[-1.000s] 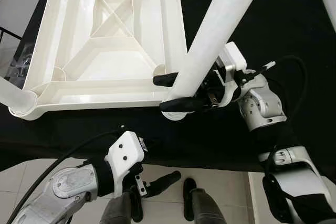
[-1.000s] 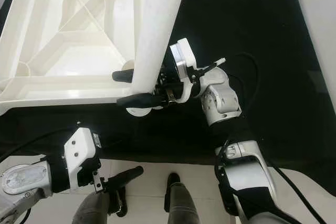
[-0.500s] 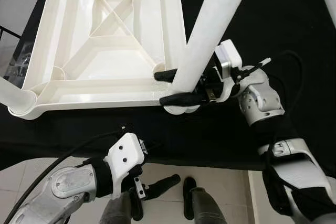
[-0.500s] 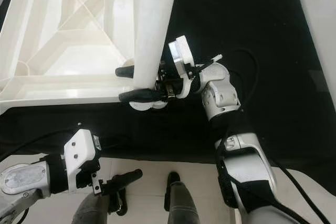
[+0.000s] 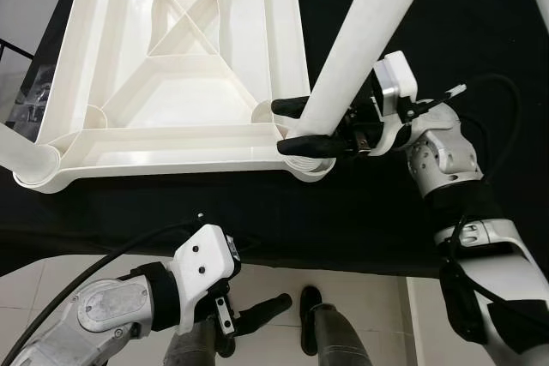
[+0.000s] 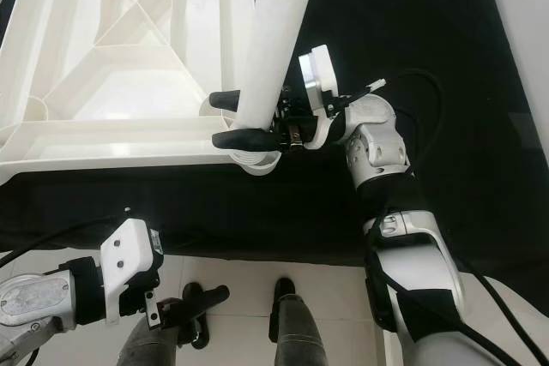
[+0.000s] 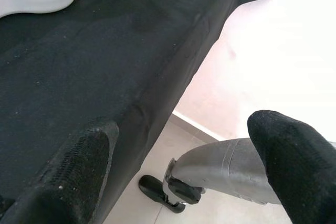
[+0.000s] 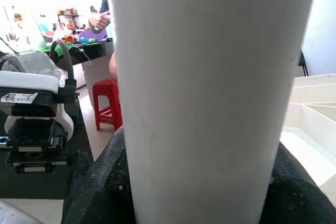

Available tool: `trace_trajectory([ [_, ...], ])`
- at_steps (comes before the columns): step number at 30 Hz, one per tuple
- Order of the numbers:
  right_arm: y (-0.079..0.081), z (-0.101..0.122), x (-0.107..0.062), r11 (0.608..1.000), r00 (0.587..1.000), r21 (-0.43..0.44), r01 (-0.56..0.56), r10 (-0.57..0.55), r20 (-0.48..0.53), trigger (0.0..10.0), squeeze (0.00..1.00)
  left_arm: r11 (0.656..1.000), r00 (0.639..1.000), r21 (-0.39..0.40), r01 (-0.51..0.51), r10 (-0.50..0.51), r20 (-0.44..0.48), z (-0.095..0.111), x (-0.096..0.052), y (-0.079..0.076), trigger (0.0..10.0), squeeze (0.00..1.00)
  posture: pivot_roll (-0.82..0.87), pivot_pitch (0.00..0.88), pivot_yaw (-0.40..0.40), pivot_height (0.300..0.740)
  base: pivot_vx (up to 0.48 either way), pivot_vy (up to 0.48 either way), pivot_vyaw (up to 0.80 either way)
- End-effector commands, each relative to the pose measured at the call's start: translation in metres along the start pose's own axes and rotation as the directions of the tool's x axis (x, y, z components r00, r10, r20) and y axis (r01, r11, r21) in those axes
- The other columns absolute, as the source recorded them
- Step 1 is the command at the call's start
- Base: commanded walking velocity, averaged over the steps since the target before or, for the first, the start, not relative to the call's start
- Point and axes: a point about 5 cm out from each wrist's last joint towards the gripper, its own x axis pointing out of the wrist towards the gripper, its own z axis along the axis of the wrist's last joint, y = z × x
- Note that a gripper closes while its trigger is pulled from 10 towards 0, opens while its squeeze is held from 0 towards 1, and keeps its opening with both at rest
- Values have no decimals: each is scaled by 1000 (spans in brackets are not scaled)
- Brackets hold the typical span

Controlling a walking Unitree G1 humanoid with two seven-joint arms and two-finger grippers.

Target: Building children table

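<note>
We have the white table leg (image 5: 360, 40) clamped in our right tool (image 5: 296, 126) with its foot at the near-right corner socket (image 5: 304, 165) of the upturned tabletop (image 5: 171, 139) on the black worktop (image 5: 412, 6), apparently mid-seating, so next we judge it needs pressing straight down, while our left tool (image 5: 249, 319) hangs idle, fingers parted.

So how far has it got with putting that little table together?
One leg already stands in the near left corner of the upturned white tabletop. The right gripper holds a second leg at the near right corner socket. The left gripper hangs idle. The far corners are out of frame.
</note>
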Motion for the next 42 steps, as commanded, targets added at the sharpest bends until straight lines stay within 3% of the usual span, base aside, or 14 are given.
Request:
trace_trajectory([
  [1,5,-7,-10,1000,1000,21,18,-18,-10,10000,0,999,999,-11,38,-38,-12,1,-3,-7,10000,0,111,494,-19,740,0,0,0],
  [15,18,-13,-14,999,999,47,-12,14,-47,10000,0,999,999,6,53,-53,-3,7,-4,-8,10000,0,111,505,-17,740,0,0,0],
  [23,21,-21,-10,996,987,53,-66,73,-144,10000,0,998,998,6,59,-59,-3,8,-2,-8,10000,0,110,509,-20,740,0,0,0],
  [27,23,-24,-8,992,967,57,-116,126,-223,10000,0,998,998,5,61,-61,-5,9,-2,-9,10000,0,110,510,-22,740,0,0,0],
  [40,22,-20,-5,982,933,49,-183,189,-306,10000,0,998,998,7,65,-65,-3,9,-2,-11,10000,0,107,511,-25,740,0,0,0],
  [42,24,-20,-4,975,911,34,-220,218,-351,10000,0,998,998,8,65,-65,-2,9,-2,-12,10000,0,107,511,-25,740,0,0,0],
])
